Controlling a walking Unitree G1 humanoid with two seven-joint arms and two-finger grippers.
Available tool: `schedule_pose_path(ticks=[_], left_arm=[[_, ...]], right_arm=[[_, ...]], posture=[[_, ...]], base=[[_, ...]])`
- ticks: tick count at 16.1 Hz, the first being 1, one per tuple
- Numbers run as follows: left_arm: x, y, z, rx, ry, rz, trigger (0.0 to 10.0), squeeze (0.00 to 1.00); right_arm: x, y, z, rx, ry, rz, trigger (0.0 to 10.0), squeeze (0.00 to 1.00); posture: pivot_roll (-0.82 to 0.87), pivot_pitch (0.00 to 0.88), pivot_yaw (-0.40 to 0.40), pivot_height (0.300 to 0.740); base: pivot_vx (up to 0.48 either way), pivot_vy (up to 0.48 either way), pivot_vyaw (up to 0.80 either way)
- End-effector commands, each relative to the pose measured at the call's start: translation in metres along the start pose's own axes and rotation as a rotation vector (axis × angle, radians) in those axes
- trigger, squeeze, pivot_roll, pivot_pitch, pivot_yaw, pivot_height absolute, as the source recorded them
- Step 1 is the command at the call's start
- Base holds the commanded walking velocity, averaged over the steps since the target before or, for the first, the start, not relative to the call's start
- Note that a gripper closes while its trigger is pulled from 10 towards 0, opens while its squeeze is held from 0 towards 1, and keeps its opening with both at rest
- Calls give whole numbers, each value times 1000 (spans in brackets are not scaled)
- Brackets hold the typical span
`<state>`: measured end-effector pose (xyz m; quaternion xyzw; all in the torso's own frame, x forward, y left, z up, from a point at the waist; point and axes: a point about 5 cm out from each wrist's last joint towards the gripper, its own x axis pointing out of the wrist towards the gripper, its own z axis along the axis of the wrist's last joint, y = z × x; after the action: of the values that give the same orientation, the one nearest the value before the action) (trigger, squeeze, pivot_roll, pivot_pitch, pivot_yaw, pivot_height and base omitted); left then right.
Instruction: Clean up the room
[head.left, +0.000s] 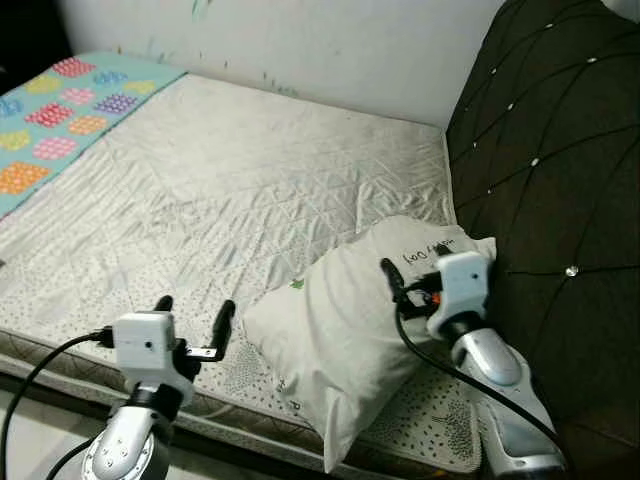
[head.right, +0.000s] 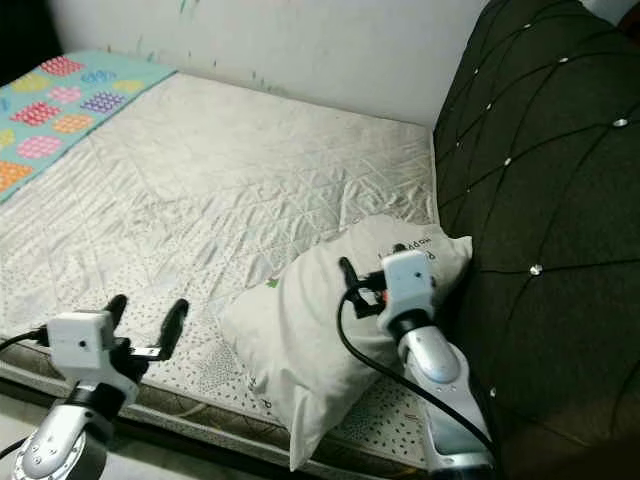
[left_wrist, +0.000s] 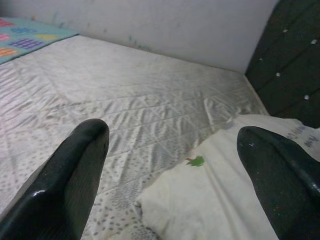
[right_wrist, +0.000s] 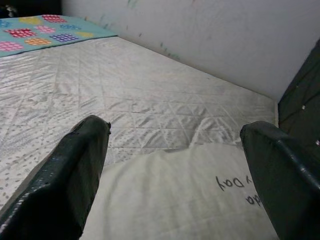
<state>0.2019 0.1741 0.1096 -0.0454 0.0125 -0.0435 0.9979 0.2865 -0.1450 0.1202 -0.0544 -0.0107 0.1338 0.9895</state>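
Left arm: silver, raised from the lower left of the head view, forearm angled up toward the bed, white wrist block on top. Left gripper (head.left: 196, 312): held over the near edge of the mattress (head.left: 230, 180), fingers pointing away from the robot, jaws wide apart and holding nothing; the near corner of the pillow lies just beyond its fingers (left_wrist: 65, 185) in the wrist view. Right arm: silver, rising from the lower right beside the headboard (head.left: 560, 170), black cable looped along it, wrist block level with the upper part of the pillow. Right gripper (right_wrist: 175, 170): held over the pillow, jaws spread wide with the pillow's top face between the two fingers in the wrist view — whether the tips touch the fabric cannot be told, and nothing is clamped. Pillow (head.left: 350, 320): cream-white, plump, lying at the near right corner of the mattress, its far end against the dark tufted headboard, its near corner hanging past the mattress edge. Markings on pillow: a small green motif (left_wrist: 196, 161) near one corner; dark handwritten-style lettering (right_wrist: 235, 187) near the headboard end, seen upside down — one word seems to read "Day", the remainder not legible. Mattress: pale quilted cover with diamond stitching and fine dots, wrinkled. Blanket (head.left: 60, 110): turquoise with coloured square patches, lying across the far left end of the mattress. Wall (head.left: 330, 50): pale, scuffed, behind the bed.
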Motion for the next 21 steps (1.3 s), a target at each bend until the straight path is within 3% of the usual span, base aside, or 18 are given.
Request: schedule_pose_path(ticks=[1, 5, 12, 21], left_arm=[[-2, 0, 5, 10, -22, 11, 10000, 0], [-1, 0, 4, 9, -20, 10, 10000, 0], [3, -6, 3, -3, -14, -18, 10000, 0], [7, -6, 5, 0, -23, -25, 10000, 0]], right_arm=[[2, 0, -2, 0, 16, 7, 10000, 0], [-1, 2, -5, 21, 30, 11, 10000, 0], [-5, -5, -6, 9, 39, -15, 10000, 0], [-3, 5, -7, 60, 41, 31, 10000, 0]], posture=[[36, 75, -134, 740], [29, 82, -126, 740], [7, 85, -108, 740], [19, 80, -117, 740]], base=[[0, 0, 0], [0, 0, 0], [0, 0, -800], [0, 0, 0]])
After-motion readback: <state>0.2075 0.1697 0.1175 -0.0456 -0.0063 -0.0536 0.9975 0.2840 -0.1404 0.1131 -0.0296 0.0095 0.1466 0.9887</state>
